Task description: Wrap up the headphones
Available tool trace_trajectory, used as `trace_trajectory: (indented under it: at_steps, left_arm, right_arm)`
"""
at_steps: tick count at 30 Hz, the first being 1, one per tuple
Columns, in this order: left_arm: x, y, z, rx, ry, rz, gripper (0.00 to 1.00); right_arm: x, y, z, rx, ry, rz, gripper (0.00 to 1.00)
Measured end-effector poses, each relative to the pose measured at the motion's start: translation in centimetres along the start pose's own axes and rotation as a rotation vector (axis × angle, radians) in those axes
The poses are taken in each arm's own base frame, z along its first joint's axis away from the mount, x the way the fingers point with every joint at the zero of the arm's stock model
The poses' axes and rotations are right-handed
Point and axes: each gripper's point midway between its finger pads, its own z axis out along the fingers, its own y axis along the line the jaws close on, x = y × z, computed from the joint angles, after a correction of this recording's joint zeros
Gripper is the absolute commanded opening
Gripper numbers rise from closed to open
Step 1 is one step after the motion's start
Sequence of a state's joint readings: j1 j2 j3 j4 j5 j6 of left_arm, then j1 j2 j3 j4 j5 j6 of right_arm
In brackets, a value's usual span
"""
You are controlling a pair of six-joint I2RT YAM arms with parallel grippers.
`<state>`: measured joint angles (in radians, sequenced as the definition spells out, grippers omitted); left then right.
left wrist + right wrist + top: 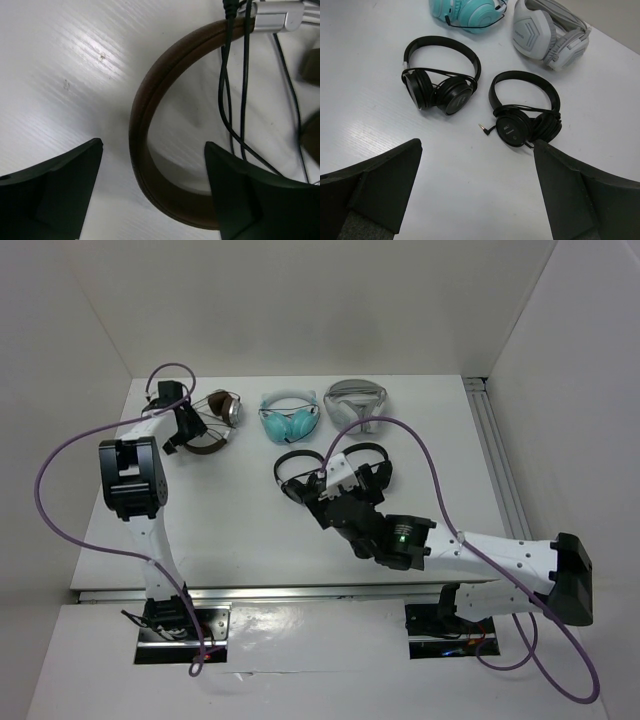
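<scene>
The headphones (212,422) with the brown leather headband and silver cups lie at the back left of the table. In the left wrist view the brown headband (142,150) curves between my fingers, and thin black cable strands (225,75) run down from the silver metal piece (272,15). My left gripper (187,430) (154,144) is open just above the headband, one finger on each side of it and not holding it. My right gripper (330,480) (477,144) is open and empty over bare table, just short of two black pairs.
Two small all-black headphones (440,75) (525,110) lie mid-table, one with its plug (484,128) loose. A teal pair (290,418) (470,10) and a white-grey pair (355,400) (550,30) lie along the back. White walls enclose the table.
</scene>
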<state>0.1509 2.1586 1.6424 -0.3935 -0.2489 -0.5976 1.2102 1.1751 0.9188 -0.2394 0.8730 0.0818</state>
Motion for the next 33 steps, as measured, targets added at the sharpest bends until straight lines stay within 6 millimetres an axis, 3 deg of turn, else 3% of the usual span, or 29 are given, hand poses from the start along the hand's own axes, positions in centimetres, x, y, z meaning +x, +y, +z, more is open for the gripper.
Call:
trace_trajectory:
  at_steps: [6,10,16,20,24,26,29,31,33]
  left_arm:
    - [0.0,-0.7,-1.7,0.051,-0.010,-0.007,1.00]
    - [-1.6,-2.1,-5.3,0.110,-0.073,-0.006,1.00]
    - [-5.4,-5.9,-15.8,0.275,-0.246,0.001,1.00]
    - [-6.5,-7.6,-26.6,0.461,-0.382,0.013,1.00]
    - [-4.2,-5.6,-37.4,0.672,-0.508,0.040,1.00]
    - [-2.8,-3.9,-41.0,0.743,-0.565,0.059,1.00]
    - [0.3,-1.4,-43.9,0.822,-0.604,0.082,1.00]
    - [2.9,0.1,-43.7,0.849,-0.603,0.108,1.00]
    - [5.9,1.4,-42.2,0.849,-0.560,0.134,1.00]
  right_arm:
    - [-0.2,0.0,-0.3,-0.020,-0.008,0.015,1.00]
    - [-0.6,-0.1,-0.5,-0.036,-0.015,0.036,1.00]
    - [-1.7,-0.5,-0.9,-0.041,0.000,0.084,1.00]
    - [-5.1,-1.6,-2.4,-0.036,-0.014,0.171,1.00]
    - [-6.4,-3.6,-4.2,-0.032,-0.033,0.232,1.00]
    - [-6.5,-4.6,-5.4,-0.040,-0.041,0.251,1.00]
    - [-6.7,-6.0,-7.2,-0.069,-0.060,0.290,1.00]
    - [-6.8,-7.0,-8.4,-0.090,-0.074,0.321,1.00]
    - [-6.9,-8.3,-9.7,-0.104,-0.092,0.350,1.00]
